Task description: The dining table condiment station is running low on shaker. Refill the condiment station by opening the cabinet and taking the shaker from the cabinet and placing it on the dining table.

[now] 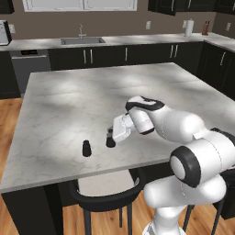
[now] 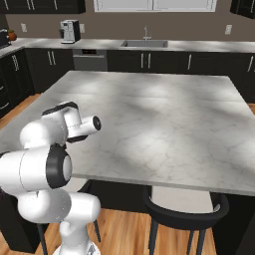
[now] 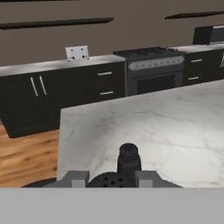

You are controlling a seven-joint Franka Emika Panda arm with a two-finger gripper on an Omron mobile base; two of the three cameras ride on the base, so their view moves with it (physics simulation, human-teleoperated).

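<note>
The dining table (image 1: 69, 96) has a white-grey marble top. Near its front edge my gripper (image 1: 110, 137) is shut on a dark shaker (image 1: 110, 142), held upright at or just above the tabletop. A second dark shaker (image 1: 86, 148) stands free on the table, a little to the left. In the hand view the held shaker's perforated top (image 3: 113, 179) sits between my gripper's (image 3: 111, 178) fingertips (image 3: 75, 177). The other shaker (image 3: 128, 156) stands just beyond it on the table (image 3: 175, 127). Black wall cabinets (image 1: 167, 5) run along the top edge, and I cannot tell which is the cabinet.
A black chair with a pale seat (image 1: 104, 189) is tucked under the table's near edge, below my arm. Low black cabinets and a counter with a sink (image 1: 82, 41) line the far wall. A stove (image 3: 153, 70) stands beyond the table's side edge.
</note>
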